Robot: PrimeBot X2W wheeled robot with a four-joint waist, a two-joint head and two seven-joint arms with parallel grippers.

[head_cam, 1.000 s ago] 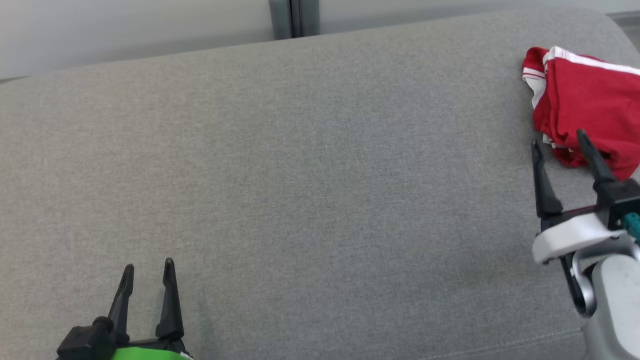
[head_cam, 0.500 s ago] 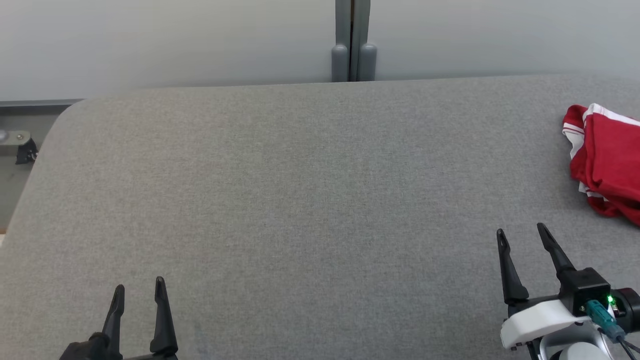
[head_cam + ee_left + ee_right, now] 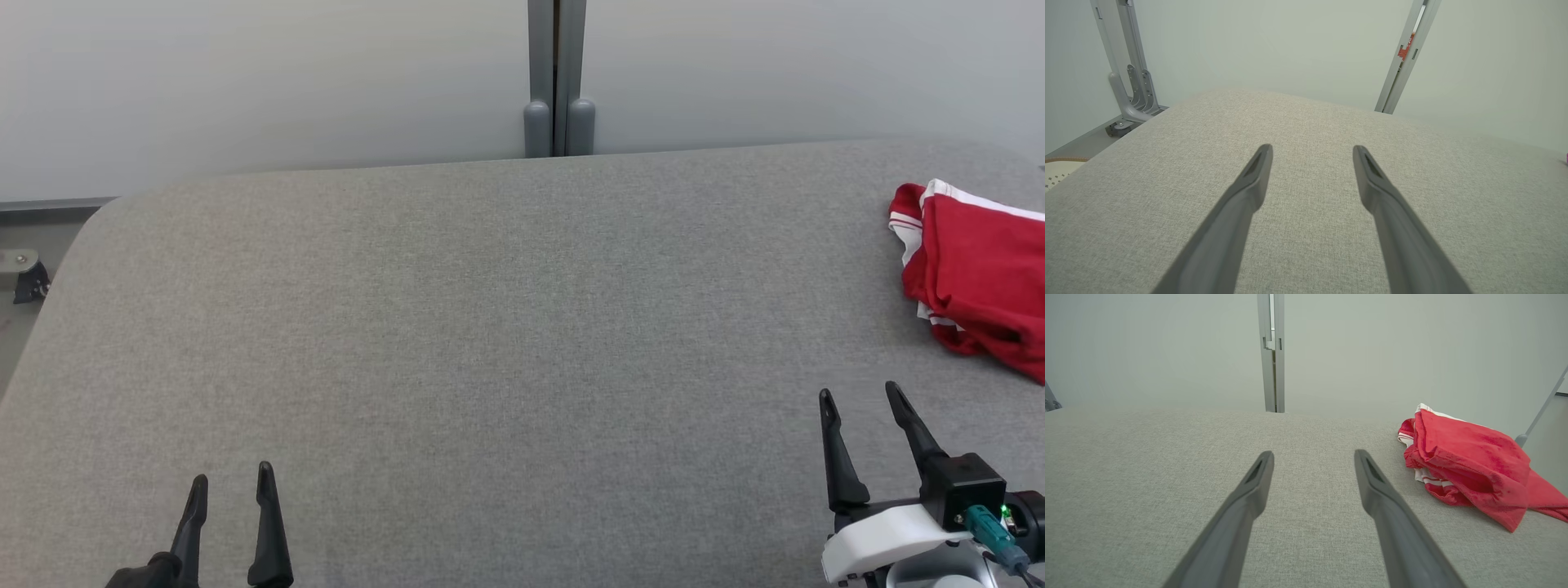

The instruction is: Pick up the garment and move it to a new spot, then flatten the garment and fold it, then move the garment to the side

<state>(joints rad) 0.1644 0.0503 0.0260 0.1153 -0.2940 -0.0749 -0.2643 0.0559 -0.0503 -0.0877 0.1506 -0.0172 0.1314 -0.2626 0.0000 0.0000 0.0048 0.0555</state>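
Note:
A red garment [image 3: 976,273] with white stripes lies crumpled at the far right of the grey padded surface [image 3: 490,327], partly cut off by the head view's edge. The right wrist view has the garment [image 3: 1466,457] ahead and to the right of the fingers. My right gripper [image 3: 859,396] stands open at the lower right, below the garment and apart from it, empty. At the lower left my left gripper [image 3: 231,478] is open and holds nothing, far from the garment. The left wrist view shows its fingers [image 3: 1249,192] spread over bare fabric.
A pale wall runs behind the surface, with a grey vertical post [image 3: 558,82] at its middle. The surface's rounded left corner [image 3: 90,229] drops to the floor, where a metal frame foot [image 3: 1131,102] stands. Much bare fabric lies between the grippers.
The head camera has swung and tilted, bringing the wall and the left corner into view. My right gripper has drawn back from the garment's near edge to the lower right.

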